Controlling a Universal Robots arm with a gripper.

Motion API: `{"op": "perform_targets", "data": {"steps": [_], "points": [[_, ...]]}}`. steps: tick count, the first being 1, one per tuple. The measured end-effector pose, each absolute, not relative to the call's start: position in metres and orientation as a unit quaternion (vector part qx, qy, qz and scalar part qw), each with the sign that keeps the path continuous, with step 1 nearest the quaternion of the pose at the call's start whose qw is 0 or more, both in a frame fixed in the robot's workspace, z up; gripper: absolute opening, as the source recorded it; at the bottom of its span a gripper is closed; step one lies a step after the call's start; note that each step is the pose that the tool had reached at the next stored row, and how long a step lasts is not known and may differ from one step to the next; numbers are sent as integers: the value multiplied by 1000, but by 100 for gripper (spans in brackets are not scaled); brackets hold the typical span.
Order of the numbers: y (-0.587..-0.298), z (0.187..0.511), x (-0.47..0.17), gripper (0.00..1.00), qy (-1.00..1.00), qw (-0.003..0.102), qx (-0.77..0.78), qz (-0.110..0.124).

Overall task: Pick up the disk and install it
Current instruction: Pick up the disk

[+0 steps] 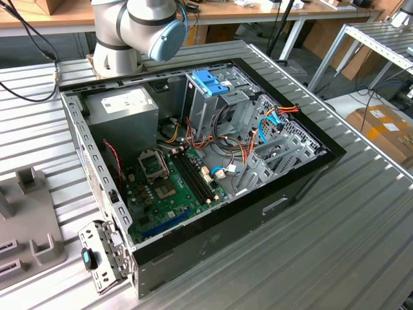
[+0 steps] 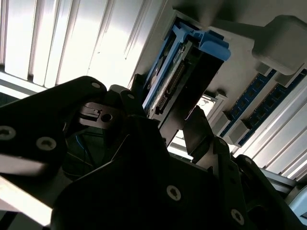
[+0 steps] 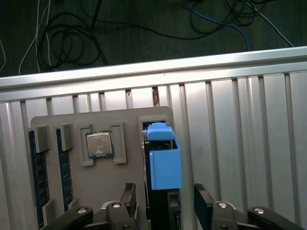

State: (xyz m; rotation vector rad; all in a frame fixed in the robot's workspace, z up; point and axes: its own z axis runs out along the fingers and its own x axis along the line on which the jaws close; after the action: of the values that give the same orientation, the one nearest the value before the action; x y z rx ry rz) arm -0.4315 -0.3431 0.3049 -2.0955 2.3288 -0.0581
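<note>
Standing on edge in a slot of the grey holder tray (image 3: 96,182), the disk (image 3: 164,160) sat between the spread fingers (image 3: 204,203) of the gripper (image 3: 165,189), flanked but not yet pinched. The upright storage apparently kept both faces free for grasping. The open computer case (image 1: 213,161) lay on the ribbed table (image 1: 361,245).

The disk (image 3: 165,165) stands on edge in a slot of the grey holder (image 3: 96,191). The gripper (image 3: 165,194) straddles it, jaws spread, with each finger (image 3: 128,194) clear of the disk's sides. The holder lies on the ribbed table (image 3: 240,134). It carries a processor (image 3: 100,143) beside the disk and two memory modules (image 3: 38,167) beyond that. Cables (image 3: 72,38) lie on the floor past the table edge.
</note>
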Motion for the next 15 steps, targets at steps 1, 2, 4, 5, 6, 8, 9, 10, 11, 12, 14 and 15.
{"op": "perform_targets", "data": {"steps": [1,2,4,5,6,8,9,10,11,12,14,15], "points": [[-343,305,-431,60,743,4,-669,-19],[-343,305,-431,60,743,4,-669,-19],[-343,305,-431,60,743,4,-669,-19],[-343,305,-431,59,743,4,-669,-19],[-343,305,-431,52,743,4,-669,-19],[-343,305,-431,45,743,4,-669,-19],[-343,305,-431,40,743,4,-669,-19],[-343,305,-431,36,743,4,-669,-19],[-343,305,-431,36,743,4,-669,-19],[-343,305,-431,36,743,4,-669,-19],[-343,305,-431,36,743,4,-669,-19],[-343,305,-431,36,743,4,-669,-19]]}}
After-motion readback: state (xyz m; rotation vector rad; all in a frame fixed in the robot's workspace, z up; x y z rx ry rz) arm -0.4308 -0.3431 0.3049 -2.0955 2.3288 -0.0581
